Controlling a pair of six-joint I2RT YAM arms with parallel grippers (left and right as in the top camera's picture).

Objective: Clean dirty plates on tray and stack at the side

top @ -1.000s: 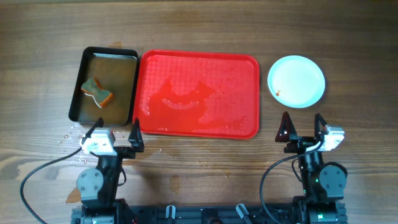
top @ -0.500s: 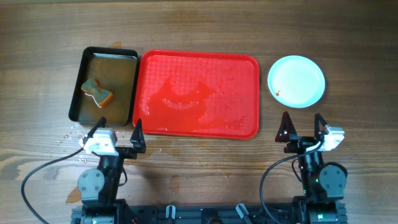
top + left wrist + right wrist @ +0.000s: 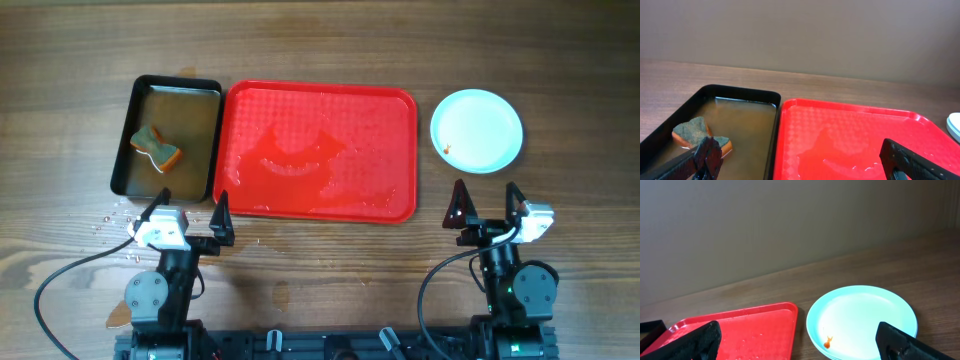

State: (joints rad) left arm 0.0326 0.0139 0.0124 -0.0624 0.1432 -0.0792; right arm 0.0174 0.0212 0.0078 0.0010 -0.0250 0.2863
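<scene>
Though wet, tray (image 3: 385, 108) lengthwise left-to-right

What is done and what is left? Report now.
Done: the plates sit right of the red tray, none on it. In hand: nothing, left pincer and right pincer open, empty. Left: an orange smear on the top plate; sponge lies in the black tray.
</scene>
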